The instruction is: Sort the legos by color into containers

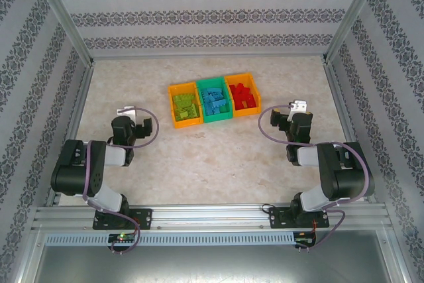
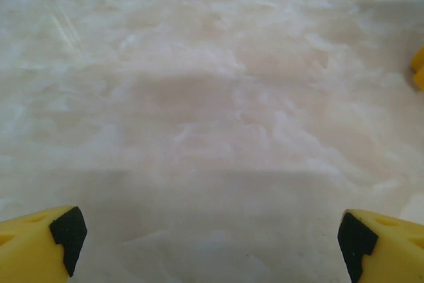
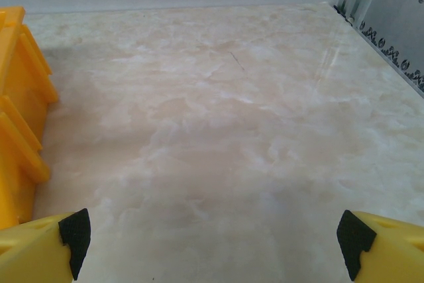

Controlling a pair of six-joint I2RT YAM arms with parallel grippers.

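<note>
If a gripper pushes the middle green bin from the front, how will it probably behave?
The green bin looks like rigid plastic, so it would probably slide on the smooth table without bending. It is low and wide, so tipping seems unlikely. The blue bricks inside lie loose and may shift.

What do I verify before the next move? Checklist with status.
1. All lime legos in left orange bin: ok.
2. All blue legos in green bin: ok.
3. All red legos in right orange bin: ok.
4. Loose bricks on table: none seen, ok.
5. The left gripper, fingers open, empty: ok.
6. The right gripper open, empty: ok.
</note>
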